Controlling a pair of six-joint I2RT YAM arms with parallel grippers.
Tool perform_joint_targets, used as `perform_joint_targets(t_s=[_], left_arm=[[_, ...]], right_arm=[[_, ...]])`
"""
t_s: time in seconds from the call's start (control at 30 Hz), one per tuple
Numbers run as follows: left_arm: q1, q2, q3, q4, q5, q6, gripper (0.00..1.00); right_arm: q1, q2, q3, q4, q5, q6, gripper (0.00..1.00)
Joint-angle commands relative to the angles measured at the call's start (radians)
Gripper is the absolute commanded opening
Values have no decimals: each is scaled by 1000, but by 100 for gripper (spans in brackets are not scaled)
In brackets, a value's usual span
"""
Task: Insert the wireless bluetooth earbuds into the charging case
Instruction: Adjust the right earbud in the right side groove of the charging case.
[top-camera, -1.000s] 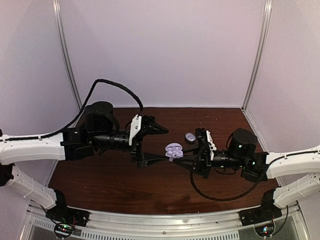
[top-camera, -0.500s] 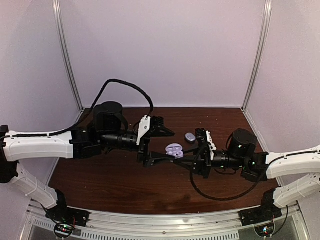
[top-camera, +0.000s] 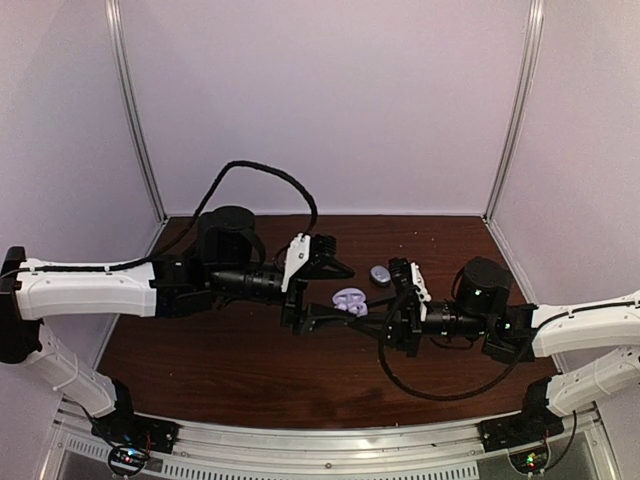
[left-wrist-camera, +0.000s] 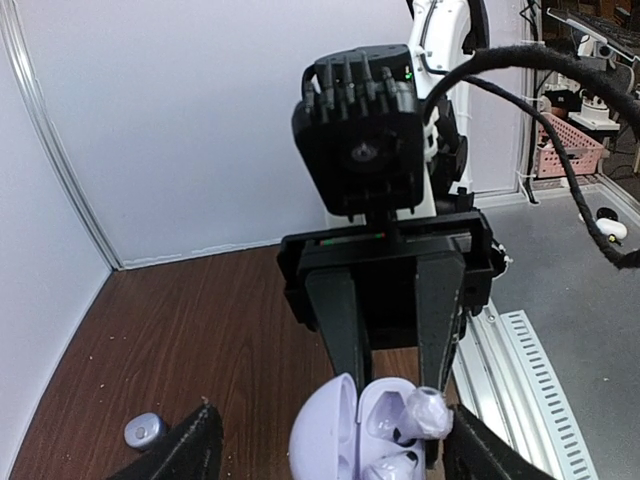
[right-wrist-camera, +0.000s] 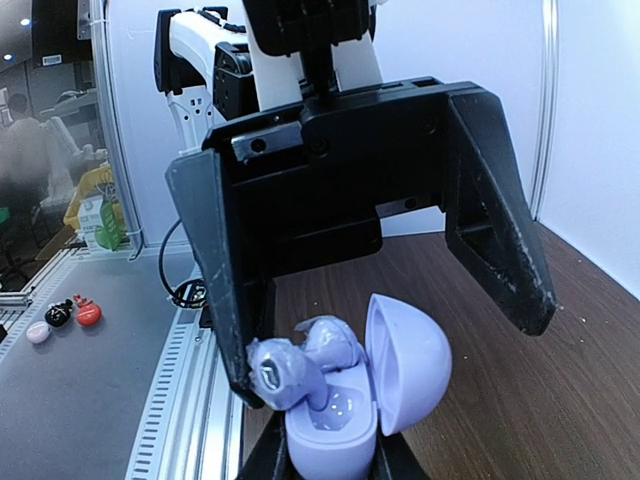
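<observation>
The lilac charging case (top-camera: 349, 300) is held open above the brown table, its lid (right-wrist-camera: 405, 365) standing up. My right gripper (right-wrist-camera: 325, 458) is shut on the case's base (right-wrist-camera: 330, 432). One whitish earbud (right-wrist-camera: 332, 345) lies in the case. A second earbud (right-wrist-camera: 283, 372) sticks out of its pocket, tilted, and leans against one fingertip (right-wrist-camera: 222, 350) of my left gripper (top-camera: 348, 293). That gripper is open and straddles the case, the other finger (right-wrist-camera: 500, 240) well clear of the lid. In the left wrist view the tilted earbud (left-wrist-camera: 428, 412) sits at the case's right edge.
A closed greyish-lilac case (top-camera: 380, 275) lies on the table behind the grippers, shown at the left wrist view's lower left (left-wrist-camera: 146, 430). White booth walls stand close on three sides. A black cable (top-camera: 420, 392) loops under the right arm. A metal rail (top-camera: 330, 440) runs along the near edge.
My left arm has reached further right, so its open jaws now straddle the case. The jaws have narrowed a little. The right arm and the case have stayed put.
</observation>
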Motion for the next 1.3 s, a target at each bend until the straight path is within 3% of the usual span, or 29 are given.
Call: perform_joint_targets(t_s=[0.0,1.27], left_arm=[[16,17,26,64,-18,-27,77],[50,110,73,25,18,-101,78]], right_arm=[[3,-13,9,-3,-15,-28,0],[19,-39,17,-11,12,-107,0]])
